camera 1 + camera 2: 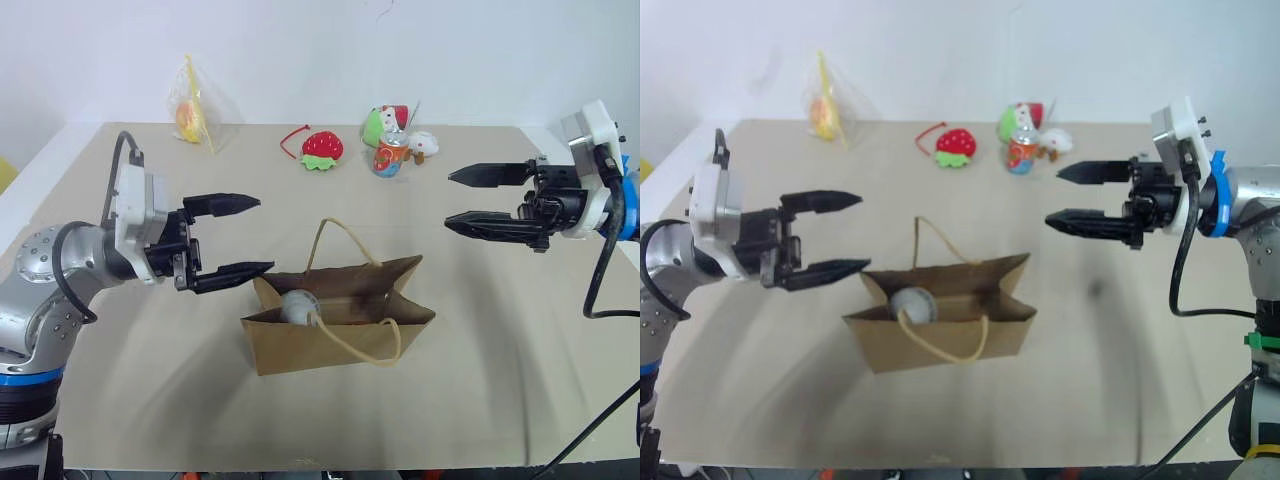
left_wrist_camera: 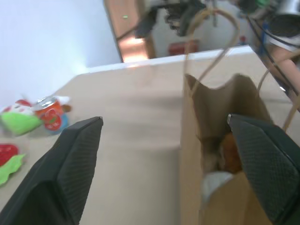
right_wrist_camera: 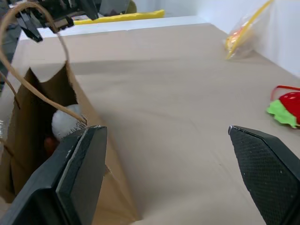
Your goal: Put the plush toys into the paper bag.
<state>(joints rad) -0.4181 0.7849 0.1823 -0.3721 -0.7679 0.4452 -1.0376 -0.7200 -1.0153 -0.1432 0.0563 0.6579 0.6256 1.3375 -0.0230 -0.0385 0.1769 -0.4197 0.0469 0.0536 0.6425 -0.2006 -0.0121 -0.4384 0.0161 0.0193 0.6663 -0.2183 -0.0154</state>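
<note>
Paper bag holding white plush toy, between wide-open left tool and right tool

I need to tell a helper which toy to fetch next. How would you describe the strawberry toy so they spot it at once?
Look to the far edge of the table, beyond the paper bag. The strawberry toy lies flat between the clear plastic bag and the drink can. It alone is red with green leaves and a thin red loop.
</note>
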